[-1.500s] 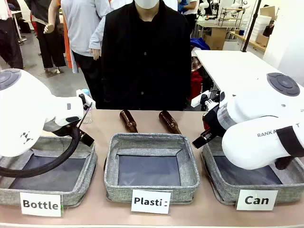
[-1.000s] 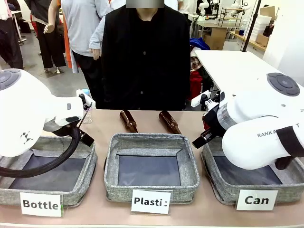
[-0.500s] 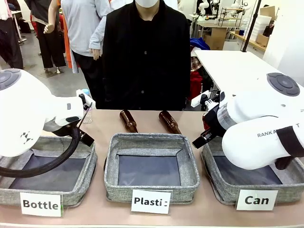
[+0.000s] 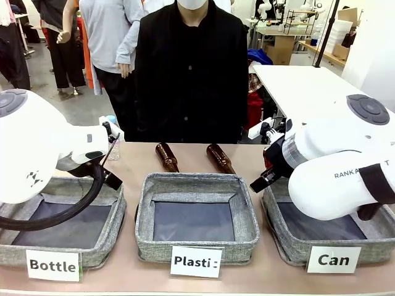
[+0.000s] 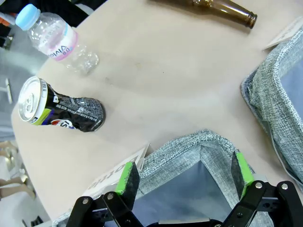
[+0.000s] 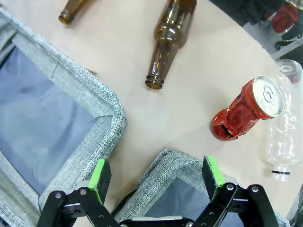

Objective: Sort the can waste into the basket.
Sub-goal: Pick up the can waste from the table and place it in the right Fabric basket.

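Beige tabletop [image 4: 191,159] stretches toward a person [image 4: 191,74] at the far side. I see my right end effector [image 6: 156,174] with jaws spread wide and empty above the corner of the Can basket [image 4: 285,245]. The left end effector [image 5: 184,171] is likewise agape and empty. The red can [image 6: 246,109] sits just past that corner, and the black can [image 5: 61,109] near a clear bottle [image 5: 52,38]. No pick is under way, I judge. Next I'd reach out, straddle the red can and close.

Person [image 4: 191,74], far side of counter [image 4: 191,154]: upper body now sits slightly further toward the robot's right. Shift is minor.
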`<state>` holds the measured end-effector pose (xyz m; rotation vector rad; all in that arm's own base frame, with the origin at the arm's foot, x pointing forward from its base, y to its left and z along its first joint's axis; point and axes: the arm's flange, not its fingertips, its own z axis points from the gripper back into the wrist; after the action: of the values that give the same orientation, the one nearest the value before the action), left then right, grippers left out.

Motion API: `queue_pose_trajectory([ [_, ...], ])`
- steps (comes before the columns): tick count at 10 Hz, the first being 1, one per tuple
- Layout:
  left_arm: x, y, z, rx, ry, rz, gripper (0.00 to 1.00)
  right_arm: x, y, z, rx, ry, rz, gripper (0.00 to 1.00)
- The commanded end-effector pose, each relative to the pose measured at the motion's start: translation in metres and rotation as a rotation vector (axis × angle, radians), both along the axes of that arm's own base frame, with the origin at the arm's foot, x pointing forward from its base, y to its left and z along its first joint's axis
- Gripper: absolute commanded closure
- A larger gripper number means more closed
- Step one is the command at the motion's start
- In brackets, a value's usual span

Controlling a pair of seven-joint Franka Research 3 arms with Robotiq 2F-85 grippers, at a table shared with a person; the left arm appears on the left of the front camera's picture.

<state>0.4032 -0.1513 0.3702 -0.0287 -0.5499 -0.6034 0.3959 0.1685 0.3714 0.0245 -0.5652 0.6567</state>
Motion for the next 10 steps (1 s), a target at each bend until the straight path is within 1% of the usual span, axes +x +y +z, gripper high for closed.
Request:
queue_pose_trajectory([
  [1, -0.012, 0.008, 0.015, -0.057, 0.04, -0.084, 0.0, -0.006, 0.002, 0.02, -0.017, 0.051, -0.019, 0.0],
  [2, -0.03, 0.017, 0.042, -0.144, 0.038, -0.138, 0.0, -0.017, 0.005, 0.046, -0.019, 0.08, -0.045, 0.0],
  [3, -0.055, 0.025, 0.078, -0.228, 0.031, -0.166, 0.0, -0.03, 0.006, 0.079, -0.011, 0.111, -0.077, 0.0],
  [4, -0.084, 0.037, 0.114, -0.274, 0.053, -0.177, 0.0, -0.046, 0.003, 0.111, 0.031, 0.148, -0.147, 0.0],
  [5, -0.116, 0.061, 0.141, -0.326, 0.021, -0.206, 0.0, -0.07, -0.016, 0.144, 0.122, 0.19, -0.142, 0.0],
  [6, -0.144, 0.092, 0.155, -0.393, 0.081, -0.262, 0.0, -0.094, -0.043, 0.169, 0.285, 0.246, -0.078, 0.0],
  [7, -0.162, 0.125, 0.163, -0.459, 0.076, -0.235, 0.0, -0.113, -0.079, 0.185, 0.428, 0.229, -0.075, 0.0],
  [8, -0.173, 0.171, 0.167, -0.586, 0.05, -0.184, 0.0, -0.13, -0.121, 0.197, 0.579, 0.216, -0.138, 0.0],
  [9, -0.183, 0.22, 0.163, -0.722, 0.025, -0.142, 0.0, -0.146, -0.166, 0.203, 0.75, 0.197, -0.205, 0.0],
  [10, -0.189, 0.272, 0.148, -0.883, -0.016, -0.056, 0.0, -0.164, -0.212, 0.201, 0.909, 0.159, -0.27, 0.0],
])
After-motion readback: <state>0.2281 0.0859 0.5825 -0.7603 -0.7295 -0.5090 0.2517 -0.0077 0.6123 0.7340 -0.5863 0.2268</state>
